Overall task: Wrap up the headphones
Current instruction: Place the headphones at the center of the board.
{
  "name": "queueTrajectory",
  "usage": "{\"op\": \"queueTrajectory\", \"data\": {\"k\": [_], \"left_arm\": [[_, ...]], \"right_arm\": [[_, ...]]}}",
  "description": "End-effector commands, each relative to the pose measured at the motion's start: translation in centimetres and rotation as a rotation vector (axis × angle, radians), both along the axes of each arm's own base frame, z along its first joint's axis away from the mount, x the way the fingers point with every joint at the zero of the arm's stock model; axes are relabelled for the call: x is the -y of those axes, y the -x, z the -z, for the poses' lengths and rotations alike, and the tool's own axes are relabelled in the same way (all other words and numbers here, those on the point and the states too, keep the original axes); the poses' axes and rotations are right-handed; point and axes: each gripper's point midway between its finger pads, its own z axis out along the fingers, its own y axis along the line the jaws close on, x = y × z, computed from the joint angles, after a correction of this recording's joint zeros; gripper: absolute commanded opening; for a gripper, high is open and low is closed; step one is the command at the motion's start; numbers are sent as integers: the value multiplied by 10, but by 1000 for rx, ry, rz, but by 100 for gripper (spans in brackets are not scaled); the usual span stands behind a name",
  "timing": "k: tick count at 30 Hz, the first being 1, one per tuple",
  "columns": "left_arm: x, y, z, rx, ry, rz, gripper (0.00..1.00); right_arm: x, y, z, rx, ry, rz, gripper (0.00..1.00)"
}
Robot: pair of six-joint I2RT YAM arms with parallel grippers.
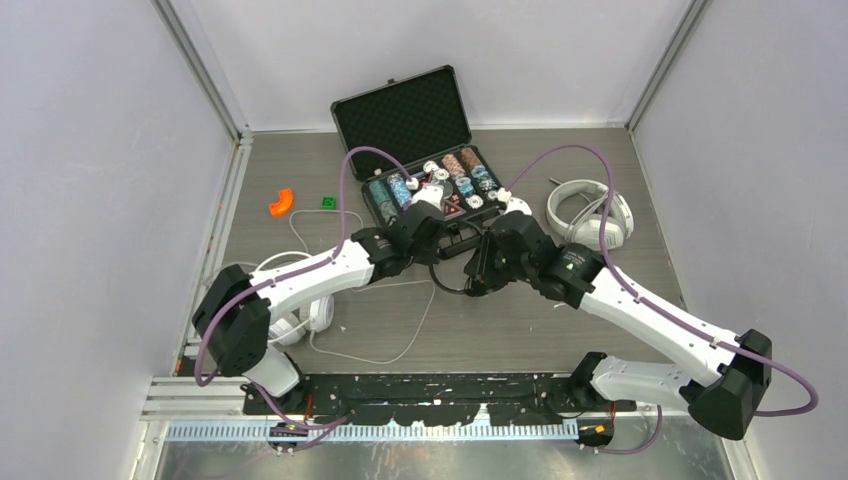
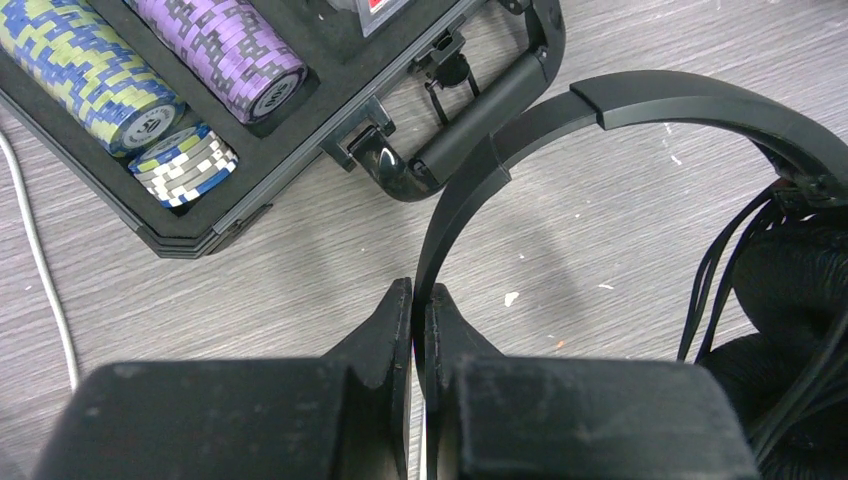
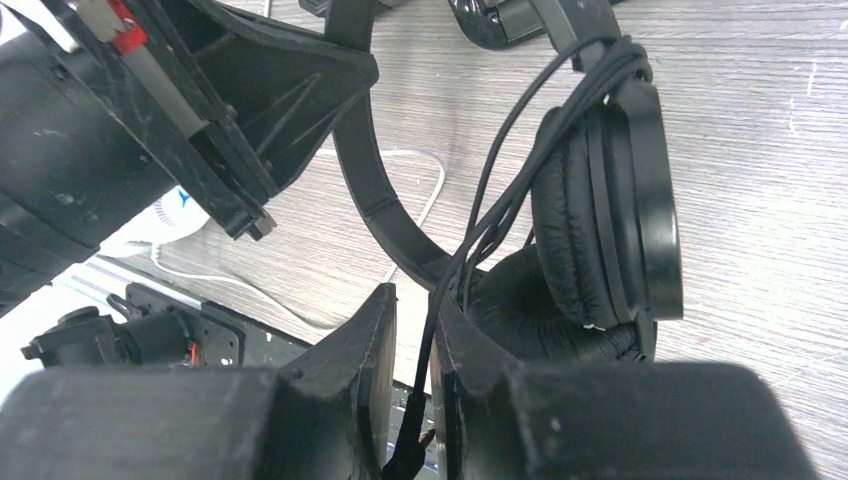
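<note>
The black headphones (image 3: 600, 220) lie at mid-table (image 1: 300, 160), just in front of the open chip case (image 1: 400, 118). The left gripper (image 2: 412, 297) is clamped on their headband (image 2: 680, 100); the right gripper (image 3: 414, 300) is slightly open around their cord (image 3: 500, 190) beside the ear cups

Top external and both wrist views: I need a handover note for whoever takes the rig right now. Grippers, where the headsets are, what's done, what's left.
Left gripper: shut on the headband of the black headphones, held mid-table in front of the chip case.
Right gripper: slightly open around the black cord, near its plug end.
Done: several cord strands run over the ear cups, so this wrap looks partly done.
Left: finish it. The white-grey pair lies at the right. The white round-cup pair lies by the left arm, with a white cord loose on the table.
</note>
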Motion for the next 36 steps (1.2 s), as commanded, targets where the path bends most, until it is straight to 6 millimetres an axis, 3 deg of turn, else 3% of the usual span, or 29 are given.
{"op": "queueTrajectory", "data": {"k": [1,6,17,26,30,36], "left_arm": [[17,-15,-52,116,204,-52,0],[20,-19,-58,134,227,-60,0],[19,-31,-81,211,254,-98,0],[15,-33,-97,246,263,-109,0],[12,-33,-98,257,251,-106,0],[10,-33,-96,258,226,-99,0]], "right_arm": [[4,-1,-20,53,5,-5,25],[6,-1,-28,72,3,-1,26],[11,17,-49,89,-43,-57,42],[33,39,-45,63,-1,-85,41],[42,34,-74,149,-52,-27,37],[59,8,-124,338,-109,120,36]]}}
